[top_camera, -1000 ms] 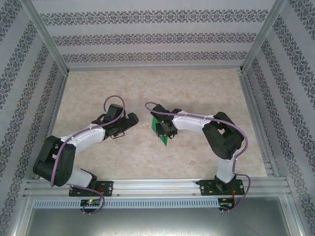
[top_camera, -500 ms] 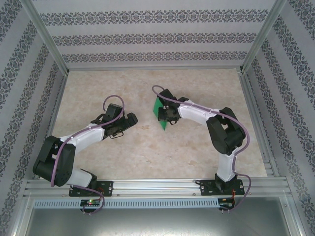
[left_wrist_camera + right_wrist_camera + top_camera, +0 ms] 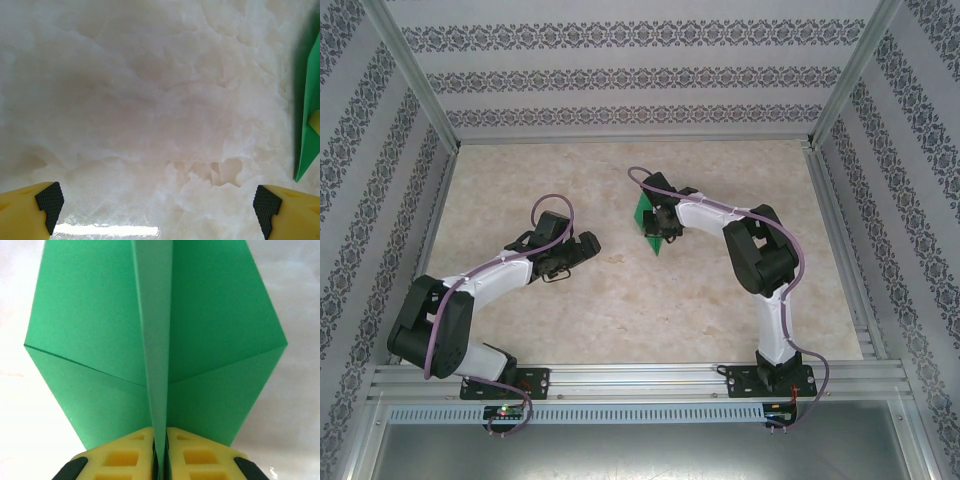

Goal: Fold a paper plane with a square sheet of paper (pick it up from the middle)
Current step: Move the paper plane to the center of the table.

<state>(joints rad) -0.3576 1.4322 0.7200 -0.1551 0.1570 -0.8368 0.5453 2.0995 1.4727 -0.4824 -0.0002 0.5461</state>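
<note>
1. The right claw [image 3: 160,442] has its two yellow fingers pinched almost completely together on the centre ridge of the thin bright green folded paper sheet [image 3: 95,330], so it's got a proper grip on it.
2. From the right wrist view, the paper rises out of the fingers with a narrow spine down the middle. A wing-like flap spreads to each side, and each flap has a diagonal crease.
3. From overhead, that claw sits a bit right of the table's middle, toward the far side. The green paper sticks out on its left, pointy end aimed at the near edge. Can't tell if the paper touches the table.
4. The left claw [image 3: 586,246] is spread wide open with nothing in it. Its black-padded yellow fingertips [image 3: 47,200] hover over bare tabletop.
5. It's left of centre, near the paper but clearly apart from it. A sliver of green edge shows at the right side of the left wrist view.
6. Everything sits on a pale beige marble-look tabletop [image 3: 720,300], boxed in by aluminium frame rails [image 3: 620,375] and patterned wallpaper walls [image 3: 620,75].
</note>
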